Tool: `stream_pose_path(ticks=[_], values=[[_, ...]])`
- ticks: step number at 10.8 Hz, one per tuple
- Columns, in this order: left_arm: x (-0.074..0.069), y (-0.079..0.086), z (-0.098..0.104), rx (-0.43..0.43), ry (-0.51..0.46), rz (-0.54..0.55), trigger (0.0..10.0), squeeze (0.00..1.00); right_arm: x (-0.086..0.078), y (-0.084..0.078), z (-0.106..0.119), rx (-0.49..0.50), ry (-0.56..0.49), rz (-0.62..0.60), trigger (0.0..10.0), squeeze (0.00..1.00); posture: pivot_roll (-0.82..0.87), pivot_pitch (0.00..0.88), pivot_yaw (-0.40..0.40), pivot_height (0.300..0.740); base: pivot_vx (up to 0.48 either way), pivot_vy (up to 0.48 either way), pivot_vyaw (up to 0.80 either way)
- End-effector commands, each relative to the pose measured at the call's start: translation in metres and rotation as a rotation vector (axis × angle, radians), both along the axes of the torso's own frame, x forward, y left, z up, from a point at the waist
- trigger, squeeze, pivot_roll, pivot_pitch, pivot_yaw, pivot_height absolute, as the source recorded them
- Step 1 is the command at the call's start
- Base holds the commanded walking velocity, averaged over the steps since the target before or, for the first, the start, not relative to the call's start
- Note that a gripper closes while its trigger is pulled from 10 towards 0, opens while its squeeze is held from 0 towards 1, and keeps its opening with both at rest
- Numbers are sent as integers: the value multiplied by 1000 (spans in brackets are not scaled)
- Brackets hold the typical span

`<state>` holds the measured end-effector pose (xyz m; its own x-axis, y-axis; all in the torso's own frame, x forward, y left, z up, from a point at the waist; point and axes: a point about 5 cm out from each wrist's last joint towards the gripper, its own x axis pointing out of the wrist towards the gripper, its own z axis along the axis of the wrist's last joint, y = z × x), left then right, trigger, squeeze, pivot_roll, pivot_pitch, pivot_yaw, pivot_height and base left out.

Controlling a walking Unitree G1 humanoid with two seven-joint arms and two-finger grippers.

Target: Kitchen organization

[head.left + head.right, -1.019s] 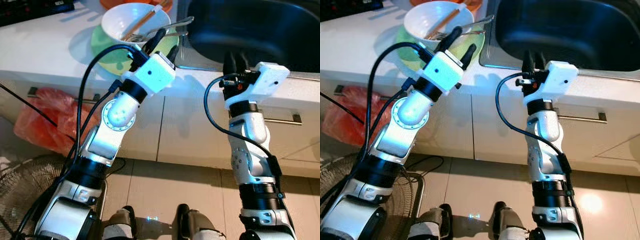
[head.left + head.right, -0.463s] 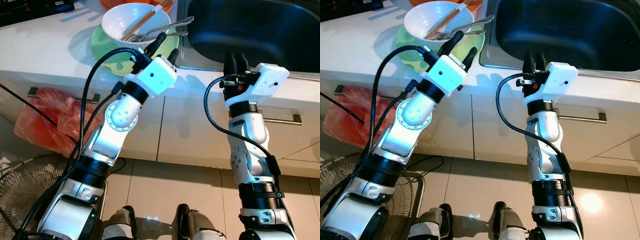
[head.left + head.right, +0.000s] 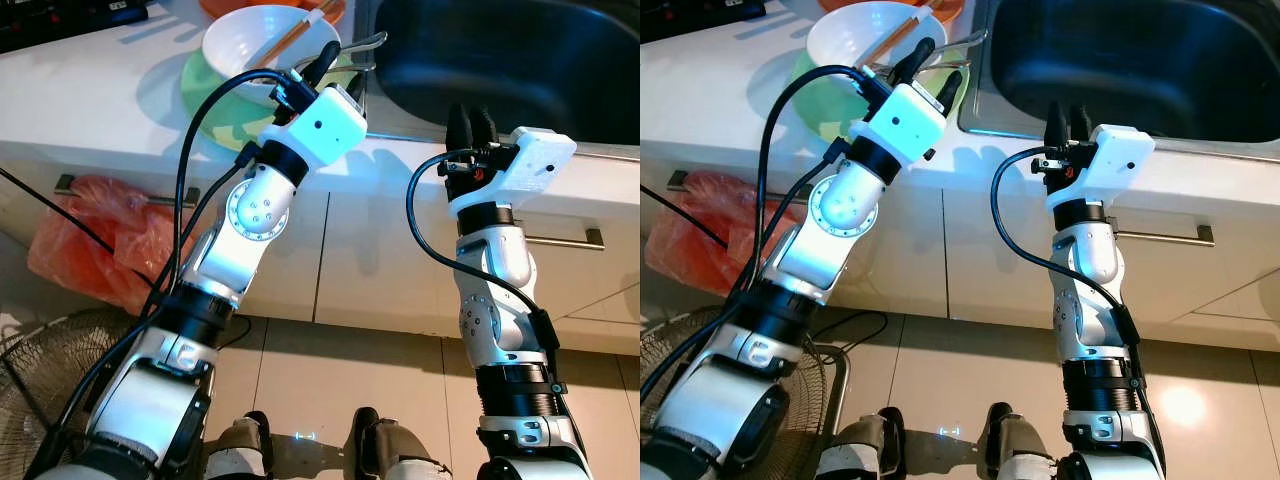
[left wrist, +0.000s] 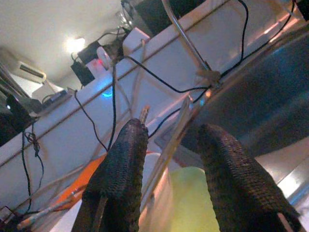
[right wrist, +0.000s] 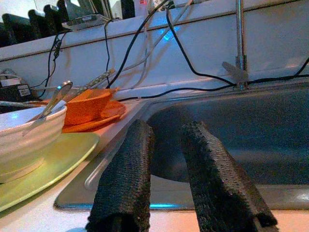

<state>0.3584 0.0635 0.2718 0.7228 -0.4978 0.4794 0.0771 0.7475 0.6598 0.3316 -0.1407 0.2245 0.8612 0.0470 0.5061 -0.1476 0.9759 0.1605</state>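
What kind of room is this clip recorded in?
Most likely a home kitchen. A dark sink is set into a white counter above cabinet doors with bar handles, and a white bowl holding chopsticks sits on a green plate beside the sink.

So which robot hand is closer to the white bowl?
Left. The left gripper reaches the white bowl at its rim, while the right gripper hovers apart by the sink.

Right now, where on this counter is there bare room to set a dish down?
The sink basin looks bare. So does the white counter left of the green plate. It is crowded where the white bowl with utensils sits on that plate, the left gripper over it.
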Motion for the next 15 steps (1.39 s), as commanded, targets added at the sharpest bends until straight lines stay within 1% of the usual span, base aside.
stream_pose_path(ticks=[1,2,5,8,9,10,11,13,15], values=[[2,-7,0,16,-6,-15,10000,0,0,-1,3,1,-17,-1,10000,0,68,223,-3,740,0,0,0],[5,-10,0,30,-5,-16,10000,0,0,0,2,1,-18,0,10000,0,64,220,-1,740,0,0,0],[12,-19,5,22,-15,-21,10000,0,1,0,3,0,-21,3,10000,0,60,211,-2,740,0,0,0],[15,-21,14,22,-62,-5,10000,0,1,2,2,3,-22,10,10000,0,63,204,-3,740,0,0,0],[16,-21,16,32,-72,2,10000,0,1,2,2,3,-21,12,10000,0,66,202,-4,740,0,0,0],[18,-22,18,63,-88,15,10000,0,2,3,2,4,-22,15,10000,0,66,199,-2,740,0,0,0],[21,-22,20,70,-84,27,10000,0,2,4,2,5,-23,18,10000,0,65,197,-3,740,0,0,0],[22,-25,17,83,-74,24,10000,0,2,4,1,4,-21,19,10000,0,62,190,-6,740,0,0,0],[22,-25,10,70,-57,16,10000,0,5,0,2,0,-23,7,10000,0,50,155,-11,740,0,0,0]])
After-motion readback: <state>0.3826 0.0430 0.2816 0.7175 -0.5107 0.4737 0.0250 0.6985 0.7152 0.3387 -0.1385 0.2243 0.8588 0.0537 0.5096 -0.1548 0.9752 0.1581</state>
